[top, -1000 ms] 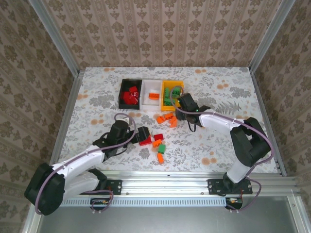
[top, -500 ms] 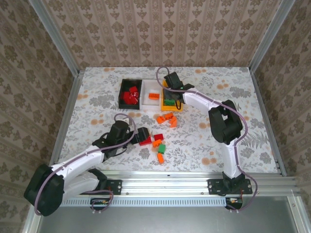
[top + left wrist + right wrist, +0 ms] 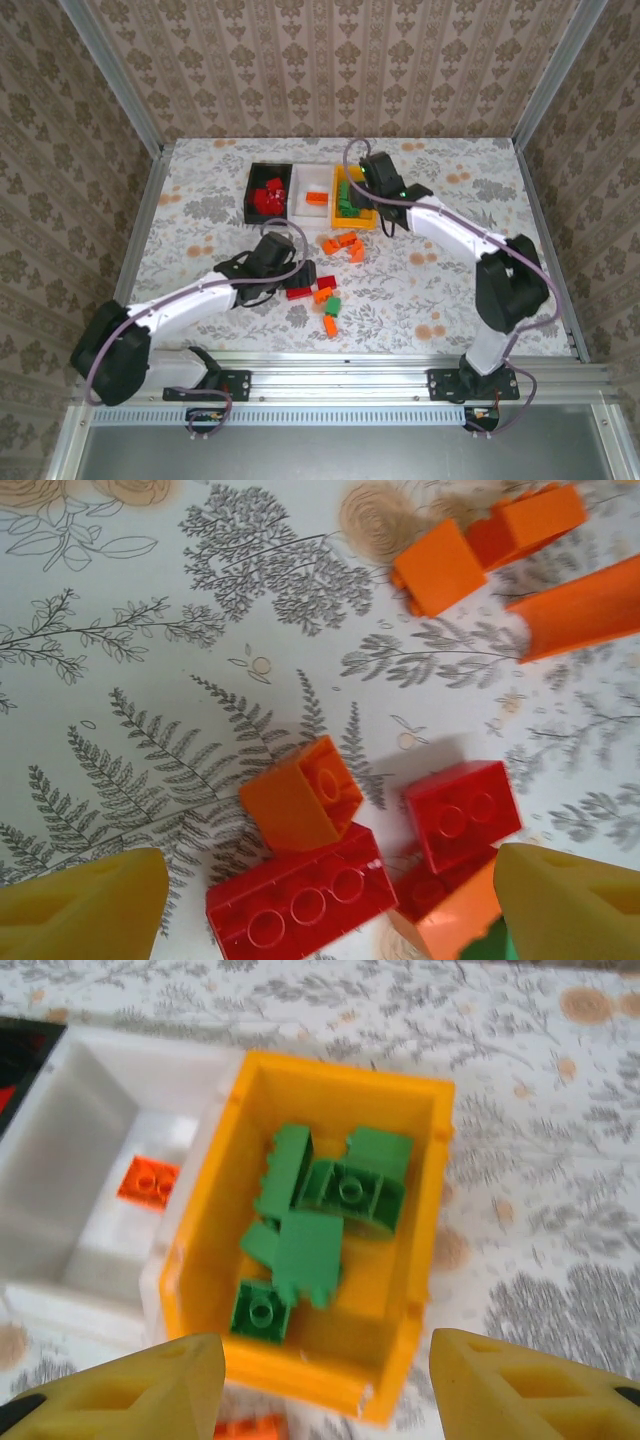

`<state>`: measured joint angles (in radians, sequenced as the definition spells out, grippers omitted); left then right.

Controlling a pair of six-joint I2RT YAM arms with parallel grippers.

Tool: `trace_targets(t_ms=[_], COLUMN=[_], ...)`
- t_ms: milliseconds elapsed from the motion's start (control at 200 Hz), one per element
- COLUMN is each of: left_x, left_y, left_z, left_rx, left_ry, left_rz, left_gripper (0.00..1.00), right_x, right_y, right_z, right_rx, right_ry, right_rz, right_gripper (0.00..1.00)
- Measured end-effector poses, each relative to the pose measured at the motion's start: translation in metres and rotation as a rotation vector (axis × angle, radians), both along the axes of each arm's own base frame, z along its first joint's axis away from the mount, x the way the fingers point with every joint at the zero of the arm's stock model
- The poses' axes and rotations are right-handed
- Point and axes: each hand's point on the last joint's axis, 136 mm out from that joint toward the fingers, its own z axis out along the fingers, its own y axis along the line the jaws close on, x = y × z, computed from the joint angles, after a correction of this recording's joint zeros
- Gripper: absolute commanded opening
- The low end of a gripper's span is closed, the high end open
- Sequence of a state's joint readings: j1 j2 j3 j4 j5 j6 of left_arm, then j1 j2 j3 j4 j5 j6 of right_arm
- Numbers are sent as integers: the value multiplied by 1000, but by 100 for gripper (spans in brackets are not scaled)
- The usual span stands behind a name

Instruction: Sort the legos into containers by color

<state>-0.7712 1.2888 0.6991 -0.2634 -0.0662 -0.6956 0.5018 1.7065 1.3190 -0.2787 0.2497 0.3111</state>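
- Yellow bin stands at the right end of a joined row on the patterned table. A white bin touches its left side, and a black bin sits one place further left.
- Green bricks lie heaped inside the yellow bin.
- One orange brick lies in the white bin, and red bricks lie in the black one.
- Right end effector hangs above the yellow bin's near wall, fingers spread wide and holding nothing.
- Loose orange bricks lie on the table just in front of the yellow bin.
- Farther in front of it and to the left is a mixed cluster: a long red brick touching an orange cube, with a shorter red brick just beside them.
- Left end effector hovers over that cluster, fingers wide apart on either side of the long red brick, gripping nothing.
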Motion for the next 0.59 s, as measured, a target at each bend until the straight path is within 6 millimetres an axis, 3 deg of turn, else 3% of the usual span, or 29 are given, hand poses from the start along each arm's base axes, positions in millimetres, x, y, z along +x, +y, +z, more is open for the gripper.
trace_targets(t_ms=[85, 195, 310, 420, 595], left_x=[7, 19, 21, 20, 17], left_y=[0, -2, -3, -3, -9], left_z=[-10, -18, -32, -47, -60], left_rx=[74, 147, 145, 134, 107], left_ry=[21, 38, 81, 134, 184], left_rz=[-2, 5, 14, 34, 51], left_gripper=[78, 75, 71, 68, 60], right_x=[-25, -56, -77, -83, -75], right_y=[-7, -21, -32, -36, -31], right_z=[-18, -57, -79, -80, -71], right_rx=[17, -12, -31, -25, 7], right_ry=[27, 113, 160, 151, 103], right_rz=[0, -4, -10, -10, -9], right_gripper=[58, 58, 58, 58, 58])
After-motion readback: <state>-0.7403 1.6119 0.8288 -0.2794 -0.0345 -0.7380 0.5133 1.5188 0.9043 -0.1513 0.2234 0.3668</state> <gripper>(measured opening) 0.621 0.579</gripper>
